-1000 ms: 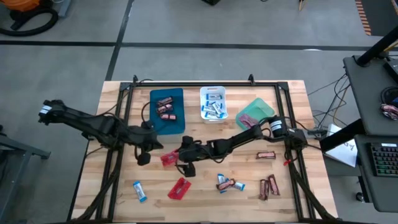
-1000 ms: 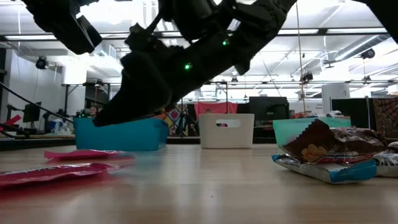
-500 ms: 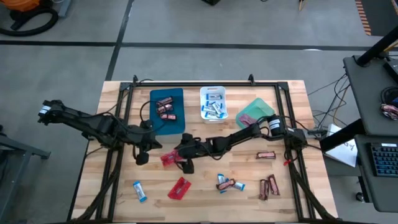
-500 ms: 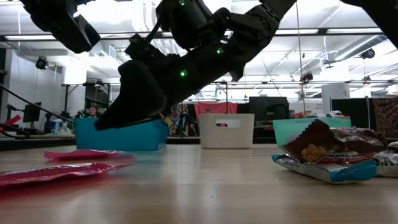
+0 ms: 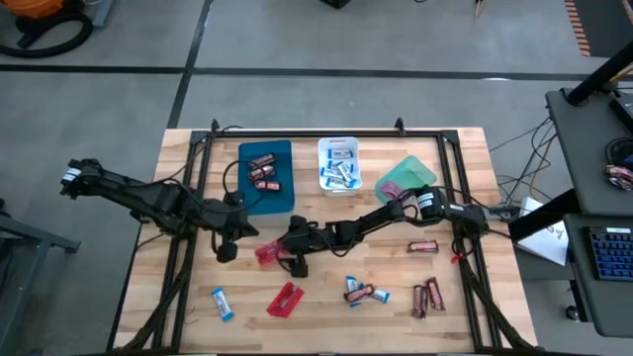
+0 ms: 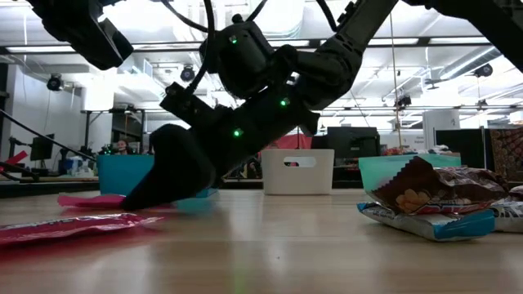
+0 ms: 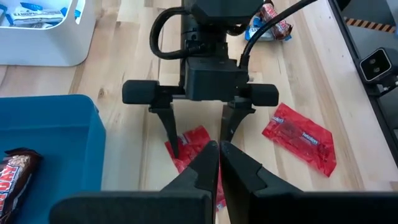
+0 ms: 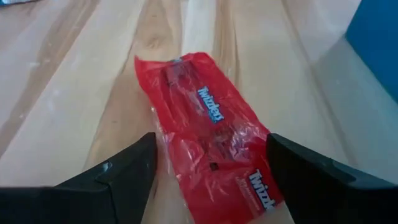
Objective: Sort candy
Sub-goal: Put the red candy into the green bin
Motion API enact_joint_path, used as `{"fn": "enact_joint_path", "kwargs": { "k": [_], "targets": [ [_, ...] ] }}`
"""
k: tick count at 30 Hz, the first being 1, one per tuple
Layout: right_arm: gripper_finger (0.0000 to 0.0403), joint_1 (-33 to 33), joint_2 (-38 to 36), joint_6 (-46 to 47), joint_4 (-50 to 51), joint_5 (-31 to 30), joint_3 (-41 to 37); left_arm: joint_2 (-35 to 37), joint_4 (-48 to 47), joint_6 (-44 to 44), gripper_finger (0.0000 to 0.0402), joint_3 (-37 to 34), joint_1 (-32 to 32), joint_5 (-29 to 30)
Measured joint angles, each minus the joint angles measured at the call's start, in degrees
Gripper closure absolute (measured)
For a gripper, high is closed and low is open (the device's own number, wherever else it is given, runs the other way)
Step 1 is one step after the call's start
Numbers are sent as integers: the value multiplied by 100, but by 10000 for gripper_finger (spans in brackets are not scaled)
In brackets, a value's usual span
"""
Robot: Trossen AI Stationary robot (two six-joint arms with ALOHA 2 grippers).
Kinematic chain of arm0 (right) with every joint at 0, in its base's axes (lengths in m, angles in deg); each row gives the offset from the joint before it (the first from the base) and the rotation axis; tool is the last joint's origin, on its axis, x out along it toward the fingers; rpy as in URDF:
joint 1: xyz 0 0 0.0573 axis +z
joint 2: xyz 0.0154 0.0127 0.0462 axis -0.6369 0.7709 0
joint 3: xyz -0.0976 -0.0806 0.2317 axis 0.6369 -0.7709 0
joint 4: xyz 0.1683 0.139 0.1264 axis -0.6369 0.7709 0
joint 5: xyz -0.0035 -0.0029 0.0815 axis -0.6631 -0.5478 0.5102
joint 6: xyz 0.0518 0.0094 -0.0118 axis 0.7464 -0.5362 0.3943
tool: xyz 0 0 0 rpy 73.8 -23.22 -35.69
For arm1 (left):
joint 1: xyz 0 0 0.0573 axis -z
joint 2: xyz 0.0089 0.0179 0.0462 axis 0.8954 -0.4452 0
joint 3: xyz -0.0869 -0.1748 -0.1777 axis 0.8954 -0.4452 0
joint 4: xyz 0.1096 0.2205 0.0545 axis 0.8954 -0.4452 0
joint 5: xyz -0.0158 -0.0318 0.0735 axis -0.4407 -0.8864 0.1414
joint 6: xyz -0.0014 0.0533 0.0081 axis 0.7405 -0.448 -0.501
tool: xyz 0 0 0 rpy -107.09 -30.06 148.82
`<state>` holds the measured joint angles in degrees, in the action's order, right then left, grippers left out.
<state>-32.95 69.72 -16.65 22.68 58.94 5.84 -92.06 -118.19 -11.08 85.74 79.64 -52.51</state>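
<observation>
High view: the right arm reaches from the desk's [image 5: 198,307] 3 o'clock edge across to the centre, its right gripper [image 5: 294,259] low over a red Twizzlers packet [image 5: 268,253] lying just below the blue tray [image 5: 282,200]. The left arm stretches in from 9 o'clock; the left gripper [image 5: 226,248] hangs just left of that packet. A second red packet [image 5: 285,299] lies toward 6 o'clock, a blue-and-white bar [image 5: 221,303] toward 7 o'clock, and dark brown-red bars [image 5: 427,296] toward 4 o'clock. The white tray [image 5: 339,145] and green tray [image 5: 420,170] sit toward 12 and 2 o'clock.

Low view: the right arm slants steeply down, its fingers [image 6: 159,189] reaching the desk surface beside the pink-red packet.

Left wrist view: the left gripper's fingers [image 7: 198,167] are pressed together, holding nothing. Beyond them the right gripper slants down, fingers apart, straddling the packet.

Right wrist view: the spread fingers [image 8: 124,171] flank the Twizzlers packet, which lies flat between them, not clamped.
</observation>
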Motion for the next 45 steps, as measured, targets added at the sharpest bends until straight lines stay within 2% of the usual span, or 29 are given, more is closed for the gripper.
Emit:
{"fn": "enact_joint_path", "kwargs": {
  "k": [5,15,21,26,31,38,45],
  "targets": [
    [163,-63,67,127,109,160,17,0,16,-4,402,-34,0,2],
    [323,-65,43,-43,152,283,6,-26,157,1,402,-211,0,4],
    [380,-68,-29,-106,184,538,-9,-26,247,3,402,-220,0,4],
    [393,-65,-205,-202,350,586,-27,-26,266,3,402,-220,0,4],
    [393,-65,-589,-254,1032,683,-36,-16,296,4,402,-220,0,28],
    [393,-68,-1429,-259,2286,680,-49,-13,290,7,402,-200,0,588],
    [394,-264,-2515,-299,3411,677,-349,-3,306,-8,402,-117,0,597]
  ]
}}
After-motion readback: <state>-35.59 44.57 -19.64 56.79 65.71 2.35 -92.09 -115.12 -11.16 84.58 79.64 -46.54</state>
